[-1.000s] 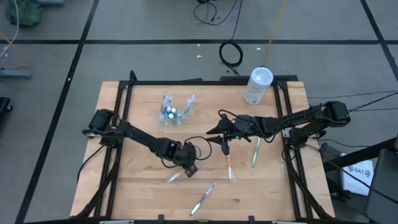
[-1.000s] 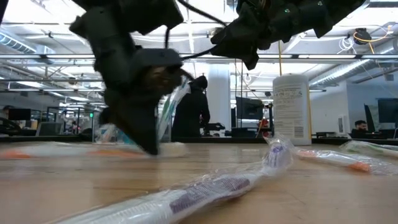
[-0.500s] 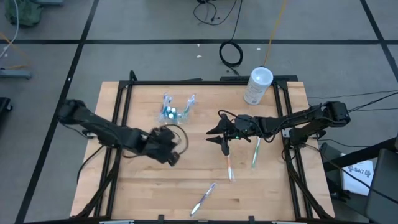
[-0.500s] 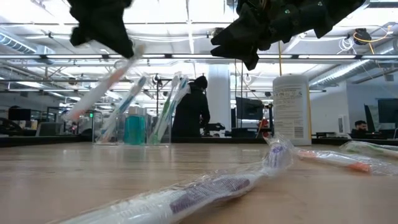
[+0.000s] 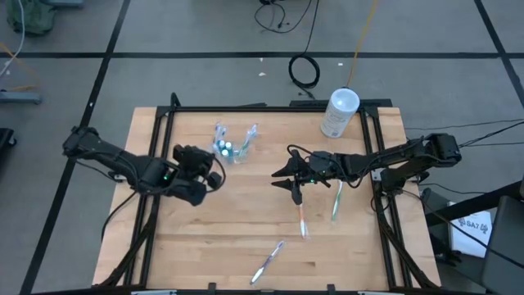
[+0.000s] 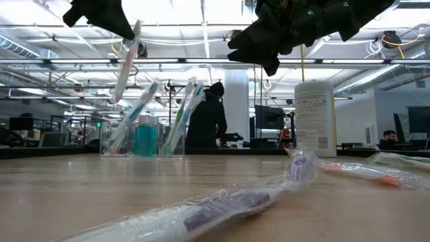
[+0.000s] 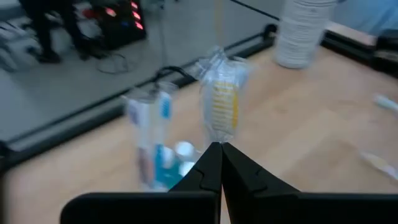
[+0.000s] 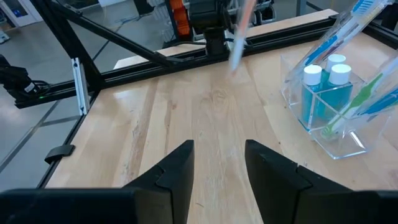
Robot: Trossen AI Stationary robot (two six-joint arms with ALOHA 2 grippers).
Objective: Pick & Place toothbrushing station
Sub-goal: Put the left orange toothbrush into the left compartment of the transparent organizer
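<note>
On table: toothbrushing station holds toothbrushes, blue bottles | left gripper clamps wrapped toothbrush

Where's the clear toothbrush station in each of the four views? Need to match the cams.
High: station back-left of table centre, just past the left end effector.
Low: left of centre on the far table edge, below the held toothbrush.
Left wrist: blurred, beside the held toothbrush, left of centre.
Right wrist: right side, holding blue bottles and brushes.
Shared landmark: white canister, also in low and left wrist; not in right wrist.
</note>
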